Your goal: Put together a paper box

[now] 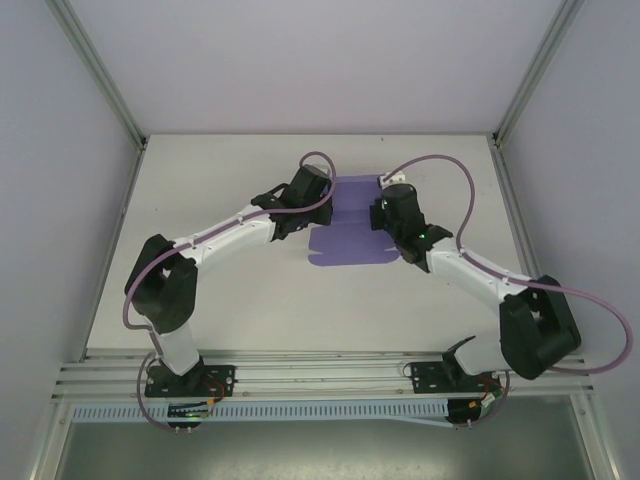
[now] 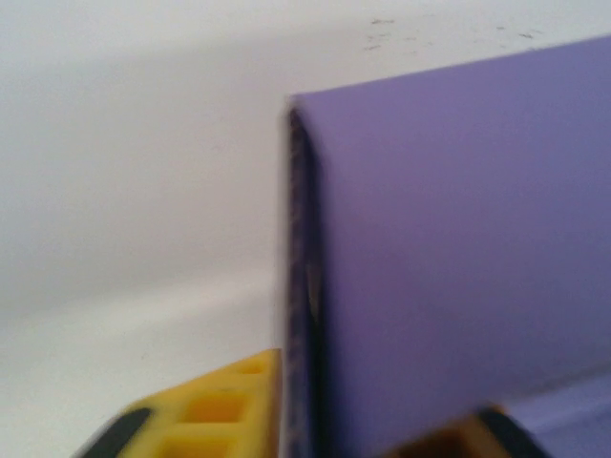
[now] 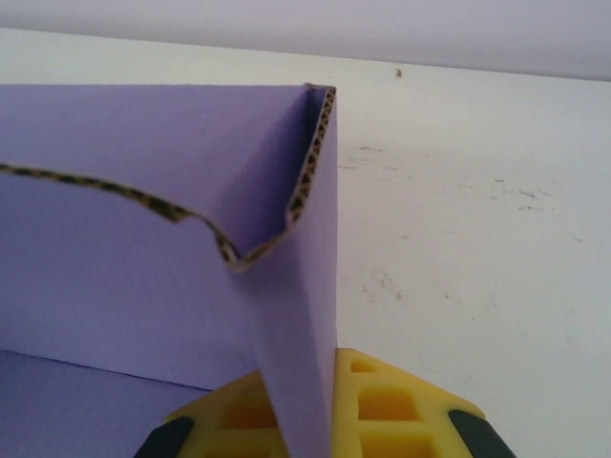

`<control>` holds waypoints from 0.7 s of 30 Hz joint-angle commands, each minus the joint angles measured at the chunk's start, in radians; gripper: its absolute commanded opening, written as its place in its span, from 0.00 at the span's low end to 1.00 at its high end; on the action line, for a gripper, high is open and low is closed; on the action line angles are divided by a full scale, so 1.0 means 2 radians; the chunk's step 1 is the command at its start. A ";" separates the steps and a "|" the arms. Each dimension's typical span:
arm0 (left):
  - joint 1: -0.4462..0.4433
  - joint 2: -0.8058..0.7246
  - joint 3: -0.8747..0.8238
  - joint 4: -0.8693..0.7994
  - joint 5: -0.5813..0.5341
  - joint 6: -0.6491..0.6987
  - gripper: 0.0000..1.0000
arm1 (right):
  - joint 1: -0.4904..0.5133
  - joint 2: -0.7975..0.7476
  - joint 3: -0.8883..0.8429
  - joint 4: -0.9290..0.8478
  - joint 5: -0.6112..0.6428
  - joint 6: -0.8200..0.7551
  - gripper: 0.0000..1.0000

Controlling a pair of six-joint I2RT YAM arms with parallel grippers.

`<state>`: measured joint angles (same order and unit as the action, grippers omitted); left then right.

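Observation:
The paper box [image 1: 345,247] is lavender corrugated board lying mid-table between my two grippers, partly folded. In the left wrist view, blurred, an upright purple wall [image 2: 449,248] stands edge-on between my fingers. One yellow finger [image 2: 215,410] touches its edge and the other sits apart to the right, so the left gripper [image 2: 372,405] is slightly open around it. It sits at the box's left side [image 1: 308,196]. The right gripper [image 3: 301,415] is shut on an upright purple flap [image 3: 305,315] at the box's right side [image 1: 386,212]. Behind it rises a back wall [image 3: 115,258] with a wavy cut edge.
The white table [image 1: 250,290] is bare around the box. Aluminium frame posts [image 1: 100,75] and white walls enclose the back and sides. A metal rail [image 1: 320,365] with both arm bases runs along the near edge. Purple cables [image 1: 440,165] loop over the arms.

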<state>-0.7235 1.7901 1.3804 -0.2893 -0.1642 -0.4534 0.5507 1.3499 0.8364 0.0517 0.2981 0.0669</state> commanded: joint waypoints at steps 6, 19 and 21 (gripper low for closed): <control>0.009 -0.025 -0.059 0.112 0.009 0.025 0.28 | -0.002 -0.073 -0.024 0.008 -0.109 0.027 0.00; 0.020 -0.003 -0.032 0.024 -0.142 0.008 0.00 | 0.001 -0.100 -0.025 -0.013 -0.117 0.025 0.00; 0.020 0.032 0.020 -0.074 -0.215 -0.044 0.00 | 0.004 -0.100 -0.027 -0.011 -0.106 0.029 0.00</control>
<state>-0.7315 1.7561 1.3262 -0.1841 -0.2245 -0.4232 0.5449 1.1938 0.7780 0.0196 0.1375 0.0963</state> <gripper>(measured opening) 0.087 0.070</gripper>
